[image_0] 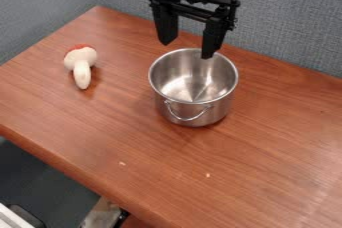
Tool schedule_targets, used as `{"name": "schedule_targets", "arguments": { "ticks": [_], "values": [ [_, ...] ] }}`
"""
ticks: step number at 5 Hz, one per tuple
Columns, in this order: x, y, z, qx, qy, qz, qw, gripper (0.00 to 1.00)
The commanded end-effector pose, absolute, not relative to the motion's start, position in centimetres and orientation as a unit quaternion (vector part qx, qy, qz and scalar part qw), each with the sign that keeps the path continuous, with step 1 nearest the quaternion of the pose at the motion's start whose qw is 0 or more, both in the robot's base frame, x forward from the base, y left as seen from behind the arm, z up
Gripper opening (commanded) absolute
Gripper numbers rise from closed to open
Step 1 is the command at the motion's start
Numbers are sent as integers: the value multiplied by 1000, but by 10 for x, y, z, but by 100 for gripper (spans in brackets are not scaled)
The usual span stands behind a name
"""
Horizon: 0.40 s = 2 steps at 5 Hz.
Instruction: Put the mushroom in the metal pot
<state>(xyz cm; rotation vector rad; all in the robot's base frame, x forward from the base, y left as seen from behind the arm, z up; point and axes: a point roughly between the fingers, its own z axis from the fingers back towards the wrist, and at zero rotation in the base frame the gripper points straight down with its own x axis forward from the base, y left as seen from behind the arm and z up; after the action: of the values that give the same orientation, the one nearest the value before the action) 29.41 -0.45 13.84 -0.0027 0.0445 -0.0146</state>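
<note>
Surface: orange-brown wooden tabletop (120,147), visible grain, filling most of the frame; its far corner sits toward the upper left.

Mushroom: small cream-white toy mushroom (80,66) with a short thick stem and a rounded cap showing a pinkish-red edge; lies on the surface in the left part of the frame, well apart from the pot, cap toward the top of the picture, stem pointing down.

Pot: shiny silver steel cylindrical pot (194,112) with a rolled rim, upright on the surface, right of centre; open top, small loop handle on the side facing the camera, bright reflections inside.

Fingers: black robot gripper (187,34), entering at top centre, pointing down; fingers spread wide, nothing between them. One hangs above the table behind the pot, the other overlaps the pot's far rim in this view; contact with the rim cannot be told.

Backdrop: grey textured wall (294,17) across the top.

Lower left corner: dark area with a partly visible white-and-black object (16,218), identity unclear.
</note>
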Motion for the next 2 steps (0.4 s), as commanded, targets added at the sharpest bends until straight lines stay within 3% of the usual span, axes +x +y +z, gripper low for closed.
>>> {"name": "schedule_targets", "arguments": {
  "ticks": [1,2],
  "values": [
    [293,-2,133,-3,31,-4,1000,100],
    [293,7,128,-5,38,9,999,100]
  ]
}}
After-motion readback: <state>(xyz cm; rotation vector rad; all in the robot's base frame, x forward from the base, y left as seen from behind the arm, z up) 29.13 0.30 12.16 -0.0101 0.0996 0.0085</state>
